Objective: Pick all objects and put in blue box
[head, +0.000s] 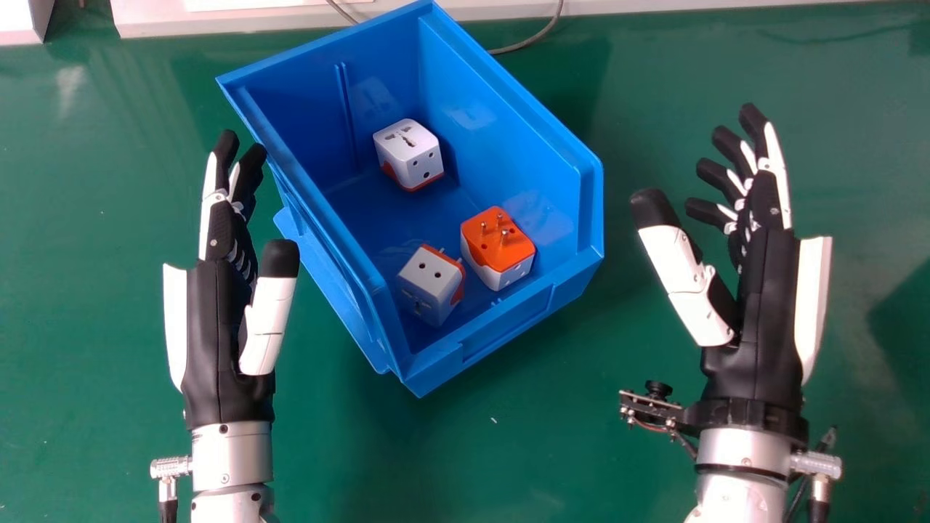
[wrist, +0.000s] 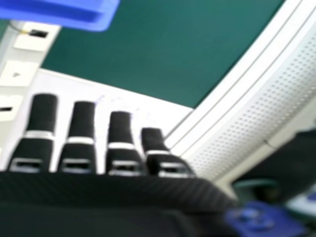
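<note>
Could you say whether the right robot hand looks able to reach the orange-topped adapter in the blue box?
Probably yes: the right robot hand is open and empty, and nothing covers the orange-topped adapter, though the hand must likely clear the wall of the blue box.

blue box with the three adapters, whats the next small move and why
Probably ease the left hand and right hand back from the box. The three adapters already rest on its floor, and both hands are open and hold nothing, one on either side, so the picking looks done.
</note>
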{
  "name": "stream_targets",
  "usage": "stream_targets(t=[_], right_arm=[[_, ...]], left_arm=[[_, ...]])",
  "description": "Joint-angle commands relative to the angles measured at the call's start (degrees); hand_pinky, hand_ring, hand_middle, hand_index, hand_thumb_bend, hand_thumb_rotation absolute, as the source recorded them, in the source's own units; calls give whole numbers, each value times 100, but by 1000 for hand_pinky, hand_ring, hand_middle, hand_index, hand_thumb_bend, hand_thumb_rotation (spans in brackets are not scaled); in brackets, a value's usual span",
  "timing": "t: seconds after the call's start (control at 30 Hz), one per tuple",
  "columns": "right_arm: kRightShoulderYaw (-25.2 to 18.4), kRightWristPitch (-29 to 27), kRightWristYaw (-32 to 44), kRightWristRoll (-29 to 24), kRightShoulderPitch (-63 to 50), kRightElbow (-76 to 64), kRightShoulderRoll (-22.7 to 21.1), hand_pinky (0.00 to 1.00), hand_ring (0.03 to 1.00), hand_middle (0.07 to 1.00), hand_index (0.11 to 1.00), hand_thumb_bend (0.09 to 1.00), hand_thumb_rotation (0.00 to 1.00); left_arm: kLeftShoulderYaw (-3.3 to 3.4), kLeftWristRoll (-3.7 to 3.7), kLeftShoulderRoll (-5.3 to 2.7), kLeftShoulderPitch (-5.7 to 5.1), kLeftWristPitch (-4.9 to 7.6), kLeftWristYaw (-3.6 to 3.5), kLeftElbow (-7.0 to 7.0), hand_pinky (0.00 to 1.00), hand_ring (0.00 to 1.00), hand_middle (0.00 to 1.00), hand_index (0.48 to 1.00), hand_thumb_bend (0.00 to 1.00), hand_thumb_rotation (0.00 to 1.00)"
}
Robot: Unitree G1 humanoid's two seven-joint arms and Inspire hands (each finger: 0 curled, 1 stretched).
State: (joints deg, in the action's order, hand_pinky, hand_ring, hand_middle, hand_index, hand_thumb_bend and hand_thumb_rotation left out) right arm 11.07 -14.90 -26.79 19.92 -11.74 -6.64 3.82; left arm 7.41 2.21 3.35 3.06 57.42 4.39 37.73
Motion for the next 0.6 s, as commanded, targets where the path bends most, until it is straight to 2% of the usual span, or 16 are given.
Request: stream_targets(t=[0.0,0.13,0.3,0.4,0.57], right_arm=[[-6,-165,-107,-28,69,-10,264,715,814,861,907,625,815],[-45,-206,-172,2,80,39,239,712,810,858,906,610,840],[-68,-303,-208,-58,58,89,238,715,814,859,910,602,878],[-72,-343,-215,-45,56,110,228,717,814,858,911,606,900],[-60,-442,-239,-42,25,120,231,709,812,857,910,613,921]], left_arm=[[-57,90,-5,19,151,-22,42,988,937,915,953,896,907],[-52,70,-9,60,267,-27,150,988,935,915,955,890,909],[-46,75,-14,56,276,-10,188,990,935,915,956,883,909],[-54,23,-9,57,267,-53,205,990,934,916,956,882,905],[-48,24,9,36,261,-70,194,991,935,917,957,885,898]])
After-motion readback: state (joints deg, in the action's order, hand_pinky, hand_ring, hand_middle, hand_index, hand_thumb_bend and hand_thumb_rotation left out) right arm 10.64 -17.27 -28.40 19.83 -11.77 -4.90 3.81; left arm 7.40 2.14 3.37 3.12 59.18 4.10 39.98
